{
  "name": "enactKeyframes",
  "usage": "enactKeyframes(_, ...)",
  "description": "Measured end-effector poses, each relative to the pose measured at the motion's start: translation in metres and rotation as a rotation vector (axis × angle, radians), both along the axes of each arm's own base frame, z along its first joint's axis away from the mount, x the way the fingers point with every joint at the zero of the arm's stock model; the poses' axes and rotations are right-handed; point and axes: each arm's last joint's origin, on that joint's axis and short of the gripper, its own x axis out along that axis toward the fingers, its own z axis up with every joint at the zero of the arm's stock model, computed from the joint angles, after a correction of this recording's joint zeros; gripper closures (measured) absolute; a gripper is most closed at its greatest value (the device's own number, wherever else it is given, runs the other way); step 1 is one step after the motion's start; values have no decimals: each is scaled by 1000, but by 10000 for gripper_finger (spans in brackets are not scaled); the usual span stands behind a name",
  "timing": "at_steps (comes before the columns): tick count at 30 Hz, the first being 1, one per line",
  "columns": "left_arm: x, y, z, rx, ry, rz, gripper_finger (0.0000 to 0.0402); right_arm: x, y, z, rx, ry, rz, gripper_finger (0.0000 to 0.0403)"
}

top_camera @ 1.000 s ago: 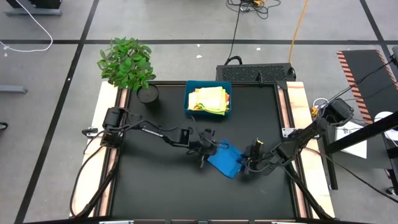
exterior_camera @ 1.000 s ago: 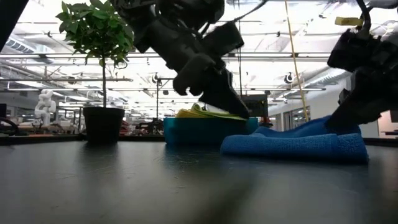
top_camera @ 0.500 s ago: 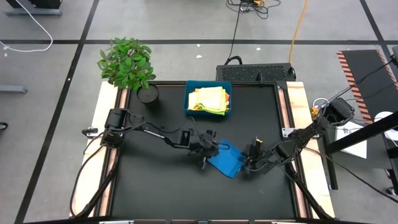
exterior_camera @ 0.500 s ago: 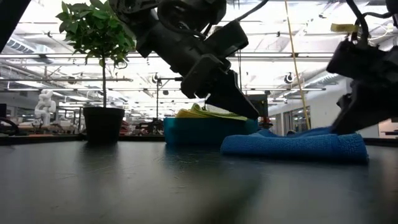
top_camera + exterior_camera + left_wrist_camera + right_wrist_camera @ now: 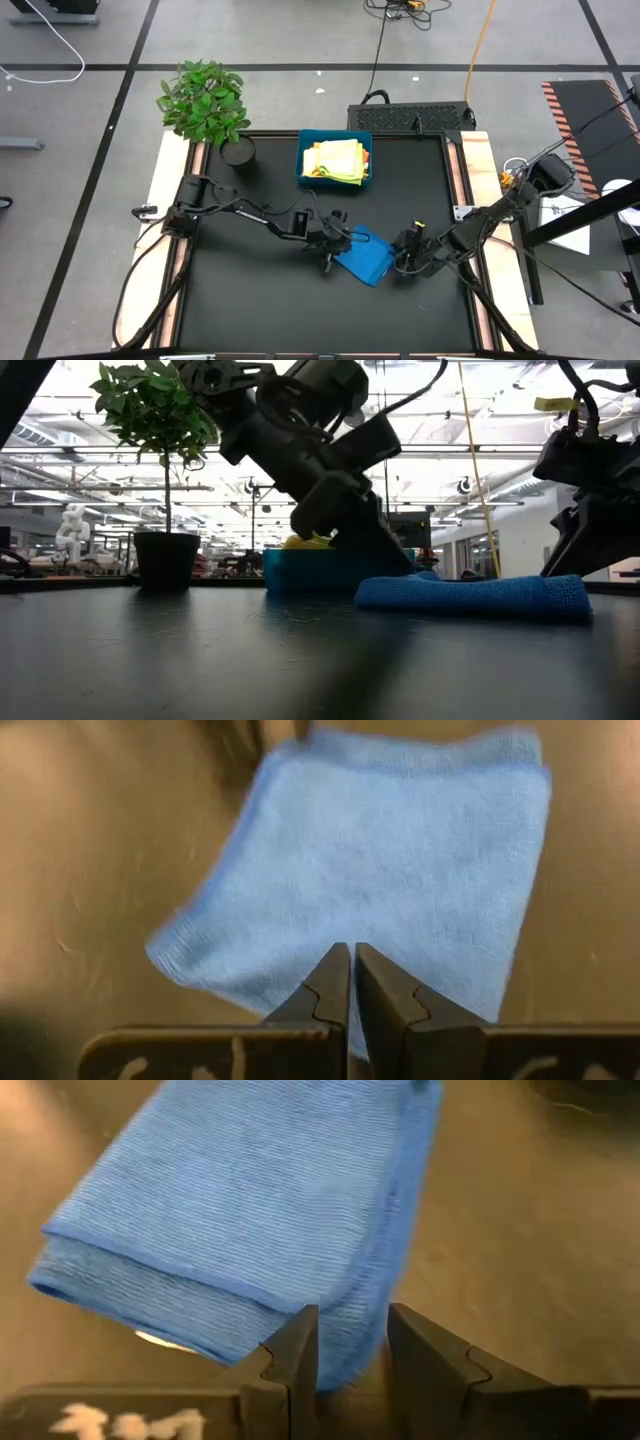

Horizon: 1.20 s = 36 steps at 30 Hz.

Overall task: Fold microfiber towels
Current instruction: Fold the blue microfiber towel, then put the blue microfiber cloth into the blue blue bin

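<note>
A blue microfiber towel (image 5: 365, 258) lies folded in several layers on the black table, near its middle. My left gripper (image 5: 343, 243) is shut, its tips (image 5: 352, 955) down on the towel's left part. My right gripper (image 5: 400, 262) stands open at the towel's right edge, and in the right wrist view (image 5: 352, 1325) a folded corner shows between its fingers. I cannot tell whether they touch it. More towels (image 5: 335, 160), yellow and lime green, lie piled in the teal tray (image 5: 303, 160) at the table's far side. My left gripper presses its shut fingertips down on the top layer of the blue towel (image 5: 352, 925), near the towel's left edge. The fingers slant down from the table's left. The towel lies flat on the table under them (image 5: 470, 595).
A potted plant (image 5: 205, 100) stands at the far left corner, its pot (image 5: 238, 152) on the table. The teal tray (image 5: 300, 572) sits behind the towel. Wooden rails run along the left and right table edges. Bare black table lies at the near side.
My left gripper has sunk a little, down onto the towel's left part. The towel's right part, which rose up to my right gripper a second ago, now lies flat on the fold. My right gripper has let it go and stays just above that end.
</note>
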Motion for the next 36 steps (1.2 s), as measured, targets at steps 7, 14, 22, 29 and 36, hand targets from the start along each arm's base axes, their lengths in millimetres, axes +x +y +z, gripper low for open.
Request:
enactKeyframes(7, 0, 1, -6, 14, 21, 26, 378, -5, -4, 14, 9, -56, -20, 286)
enactKeyframes(14, 0, 2, -6, 15, 19, 35, 378, 11, 4, 21, -37, -291, 92, 286)
enactKeyframes(22, 0, 11, -7, 22, 32, 103, 378, 7, -6, -2, -28, -408, 90, 286)
enactKeyframes(29, 2, 20, -5, 7, 14, 154, 378, 5, -18, -14, -26, -427, 31, 286)
enactKeyframes(36, 4, 26, -3, 17, -16, 157, 378, 8, -23, -15, -31, -429, -1, 286)
